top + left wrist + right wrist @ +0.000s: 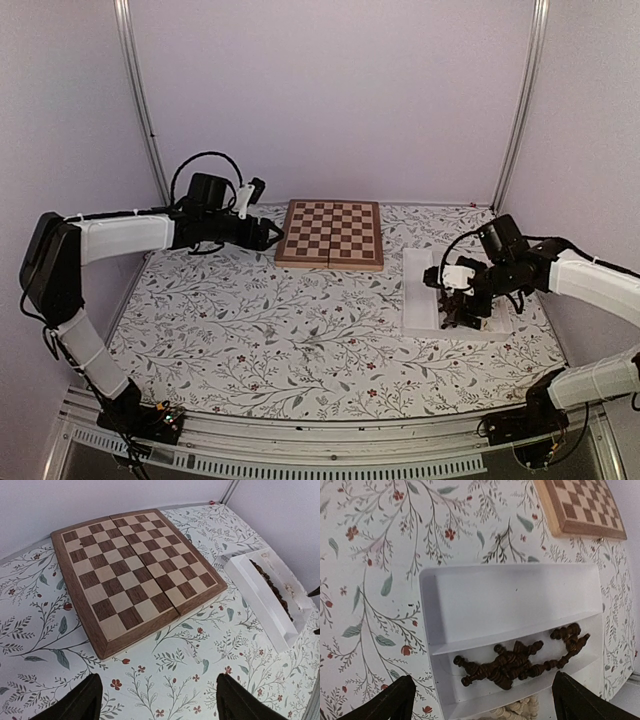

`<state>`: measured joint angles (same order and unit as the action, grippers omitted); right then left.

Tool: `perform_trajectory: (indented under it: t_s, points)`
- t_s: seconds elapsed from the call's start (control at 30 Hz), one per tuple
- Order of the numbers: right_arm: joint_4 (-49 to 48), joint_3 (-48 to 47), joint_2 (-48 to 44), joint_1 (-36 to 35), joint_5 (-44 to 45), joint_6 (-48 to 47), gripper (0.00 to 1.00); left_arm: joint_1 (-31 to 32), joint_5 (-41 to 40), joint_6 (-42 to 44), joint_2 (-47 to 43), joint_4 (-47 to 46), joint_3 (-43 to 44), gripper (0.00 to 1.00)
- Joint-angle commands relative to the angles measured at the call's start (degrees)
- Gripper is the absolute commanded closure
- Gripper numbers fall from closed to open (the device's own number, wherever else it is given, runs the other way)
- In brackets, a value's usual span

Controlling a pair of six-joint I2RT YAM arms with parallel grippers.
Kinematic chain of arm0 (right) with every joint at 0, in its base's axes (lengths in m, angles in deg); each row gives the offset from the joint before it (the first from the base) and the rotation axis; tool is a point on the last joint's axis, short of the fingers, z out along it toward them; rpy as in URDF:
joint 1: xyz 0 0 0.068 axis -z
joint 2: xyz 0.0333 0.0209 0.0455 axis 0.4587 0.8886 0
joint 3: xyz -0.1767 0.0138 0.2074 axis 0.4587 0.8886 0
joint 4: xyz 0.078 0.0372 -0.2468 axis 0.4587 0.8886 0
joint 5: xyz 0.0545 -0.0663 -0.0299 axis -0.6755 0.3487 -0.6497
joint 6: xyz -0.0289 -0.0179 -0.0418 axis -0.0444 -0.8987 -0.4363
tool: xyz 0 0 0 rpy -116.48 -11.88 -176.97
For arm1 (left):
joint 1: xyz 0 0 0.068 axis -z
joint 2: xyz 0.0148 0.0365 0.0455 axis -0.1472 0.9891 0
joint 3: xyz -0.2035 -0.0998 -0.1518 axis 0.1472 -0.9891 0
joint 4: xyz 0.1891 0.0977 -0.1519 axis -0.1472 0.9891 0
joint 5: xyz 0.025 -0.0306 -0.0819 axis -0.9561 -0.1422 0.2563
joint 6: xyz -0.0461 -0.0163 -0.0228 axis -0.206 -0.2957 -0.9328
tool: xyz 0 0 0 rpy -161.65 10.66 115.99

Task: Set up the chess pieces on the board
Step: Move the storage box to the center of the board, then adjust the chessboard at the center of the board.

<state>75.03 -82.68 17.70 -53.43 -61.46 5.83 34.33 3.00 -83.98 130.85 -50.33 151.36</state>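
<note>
Item one, a board (135,575): square, wooden, smooth, with dark brown and cream checks inside a tan bevelled border and a single fold seam across the middle. It lies flat on the cloth (300,330) just ahead of the left gripper (157,682), set more toward its left finger. That left gripper has two dark, matte, wedge-shaped fingers (80,700) held wide apart, with only cloth showing between them. Item two, a tray (510,600): white, rectangular, smooth like moulded plastic, with rounded corners and long compartments parted by thin walls. It sits below the right gripper (482,682) and fills the gap between its fingers (390,702), which are likewise dark, spread wide and holding nothing. Item three, the dark chess pieces (520,662): small turned brown-black figurines with knobbed heads, heaped on their sides in the middle compartment, between the two right fingers. Item four, the cream chess pieces (517,711): pale turned figurines, only partly in view, in the compartment nearest those fingers. The cloth is white, printed with grey-green leafy sprigs and small red flowers, and lies under both board and tray.
</note>
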Motion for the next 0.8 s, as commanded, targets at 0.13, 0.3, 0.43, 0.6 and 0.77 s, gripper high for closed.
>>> perform_trajectory:
  t_s: [0.13, 0.3, 0.43, 0.6, 0.77]
  points:
    - [-3.53, -19.72, 7.53, -0.1, -15.36, 7.17, 0.01, -0.01, -6.7, -8.84, 7.16, -0.48, 5.46, 0.16]
    - [-10.06, -32.57, 25.12, 0.17, -9.35, 17.81, 0.03, -1.1, -6.64, -12.08, 16.07, 2.55, 15.11, 0.05]
    - [-10.6, -44.03, 38.02, 1.24, -8.83, 27.46, 0.02, -2.15, -8.65, -12.34, 23.55, 4.72, 22.82, 0.04]
    - [-11.06, -49.96, 47.34, 1.69, -10.78, 37.99, 0.01, -3.6, -7.67, -13.85, 30.97, 3.85, 28.72, 0.04]
    - [-9.77, -54.2, 54.01, 2.34, -7.16, 42.96, 0.01, -3.84, -6.4, -12.95, 34.92, 2.07, 31.16, 0.09]
